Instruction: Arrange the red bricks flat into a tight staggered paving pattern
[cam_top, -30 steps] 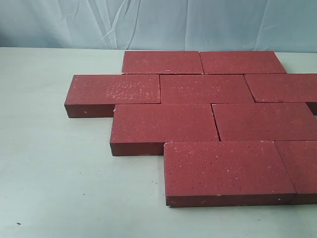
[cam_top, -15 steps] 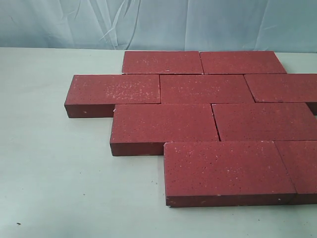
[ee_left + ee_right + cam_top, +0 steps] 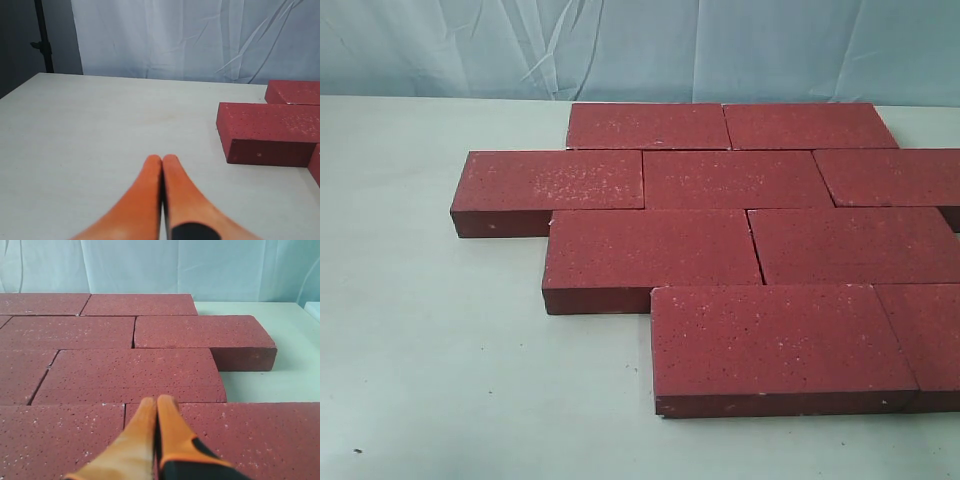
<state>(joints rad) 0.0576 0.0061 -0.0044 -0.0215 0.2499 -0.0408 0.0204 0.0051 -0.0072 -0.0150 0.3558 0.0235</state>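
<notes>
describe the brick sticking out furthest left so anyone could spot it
Find the red bricks on the pale table. In the second row from the back, take the left-end brick. It alone juts left past every row, with dense white speckles on top.

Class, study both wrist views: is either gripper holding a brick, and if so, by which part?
Nothing is held. The left gripper is shut over the table, the right gripper shut over the red bricks, with nothing between their fingers.
</notes>
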